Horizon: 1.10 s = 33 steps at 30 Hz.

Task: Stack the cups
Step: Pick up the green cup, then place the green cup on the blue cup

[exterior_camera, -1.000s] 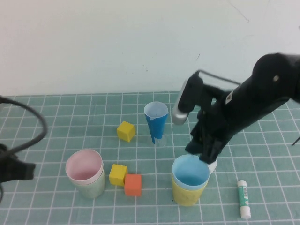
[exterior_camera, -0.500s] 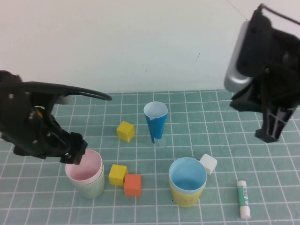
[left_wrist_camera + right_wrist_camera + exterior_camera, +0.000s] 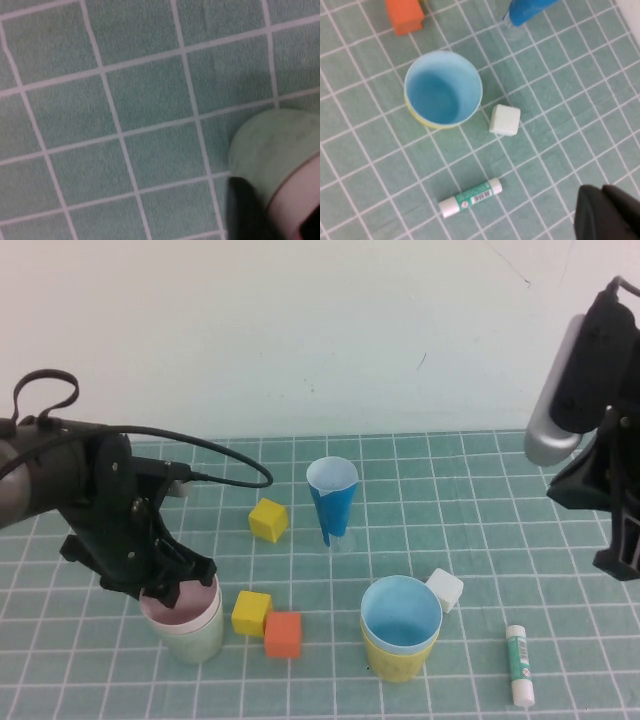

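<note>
The pink cup (image 3: 183, 606) sits nested in the pale green cup (image 3: 195, 640) at the front left. My left gripper (image 3: 176, 590) is down at their rim. In the left wrist view one dark finger (image 3: 245, 210) lies outside the green cup (image 3: 275, 145), the pink rim (image 3: 295, 200) is beside it, and the other finger is inside; the fingers are apart. The light blue cup (image 3: 401, 613) sits nested in the yellow cup (image 3: 395, 660) at the front centre and also shows in the right wrist view (image 3: 442, 92). My right gripper (image 3: 620, 560) is shut, empty and raised at the far right.
A narrow dark blue cone cup (image 3: 333, 495) stands at mid-table. Two yellow cubes (image 3: 268, 520) (image 3: 252, 612) and an orange cube (image 3: 284, 634) lie between the stacks. A white cube (image 3: 444, 590) lies next to the blue cup. A glue stick (image 3: 518, 665) lies at the front right.
My right arm has lifted away from the blue-in-yellow stack and swung up to the far right. My left arm has come in and lowered onto the pink cup's rim.
</note>
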### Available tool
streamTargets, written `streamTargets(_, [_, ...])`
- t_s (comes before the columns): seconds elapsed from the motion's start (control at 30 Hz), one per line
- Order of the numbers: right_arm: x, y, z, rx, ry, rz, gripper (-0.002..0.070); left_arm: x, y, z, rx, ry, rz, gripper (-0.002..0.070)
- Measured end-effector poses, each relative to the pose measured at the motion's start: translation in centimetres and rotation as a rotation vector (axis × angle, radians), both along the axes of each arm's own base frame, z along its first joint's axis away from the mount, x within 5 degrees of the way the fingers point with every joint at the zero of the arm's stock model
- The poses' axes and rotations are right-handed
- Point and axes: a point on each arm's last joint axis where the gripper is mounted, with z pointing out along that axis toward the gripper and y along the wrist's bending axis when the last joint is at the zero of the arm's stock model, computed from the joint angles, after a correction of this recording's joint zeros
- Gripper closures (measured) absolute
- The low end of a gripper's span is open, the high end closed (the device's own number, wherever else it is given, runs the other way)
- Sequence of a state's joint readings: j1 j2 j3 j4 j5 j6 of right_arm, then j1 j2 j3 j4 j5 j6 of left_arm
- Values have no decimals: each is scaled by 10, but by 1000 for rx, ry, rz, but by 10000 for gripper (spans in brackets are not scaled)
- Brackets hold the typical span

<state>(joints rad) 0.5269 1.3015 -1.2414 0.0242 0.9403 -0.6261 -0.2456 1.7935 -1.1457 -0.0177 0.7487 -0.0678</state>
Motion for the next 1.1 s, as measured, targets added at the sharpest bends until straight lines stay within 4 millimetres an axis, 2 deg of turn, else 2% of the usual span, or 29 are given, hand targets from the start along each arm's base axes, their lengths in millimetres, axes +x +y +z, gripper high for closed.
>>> streamTargets(0.07, [-4,-3,3,-14,-6,0,678,3,-1,3,-1,-12,-1,561])
streamTargets(0.17, [-12,-13,10,-47,-30,-13,678,7,-2,12,-6,-35,-5,641])
streamTargets(0.27, [-25,-25,23,-61,-71,-45,678,8,-4,35,-42,-79,4,653])
streamTargets(0.4, [-50,-43,43,-48,-137,-83,678,3,-15,80,-194,-145,-15,655])
streamTargets(0.47, [-63,-53,52,-40,-167,-101,678,-2,-26,99,-285,-164,-67,656])
streamTargets(0.57, [-82,-67,62,-21,-219,-137,678,-12,-56,117,-395,-183,-184,656])
streamTargets(0.73, [-111,-93,63,-17,-288,-227,678,-32,-104,120,-415,-205,-342,656])
streamTargets(0.8, [-120,-101,56,-25,-300,-264,678,-37,-117,118,-418,-200,-376,656])
streamTargets(0.93, [-131,-112,45,-29,-307,-318,678,-39,-130,108,-410,-185,-401,656])
streamTargets(1.1, [-140,-118,34,-21,-302,-350,678,-33,-135,91,-383,-141,-396,656])
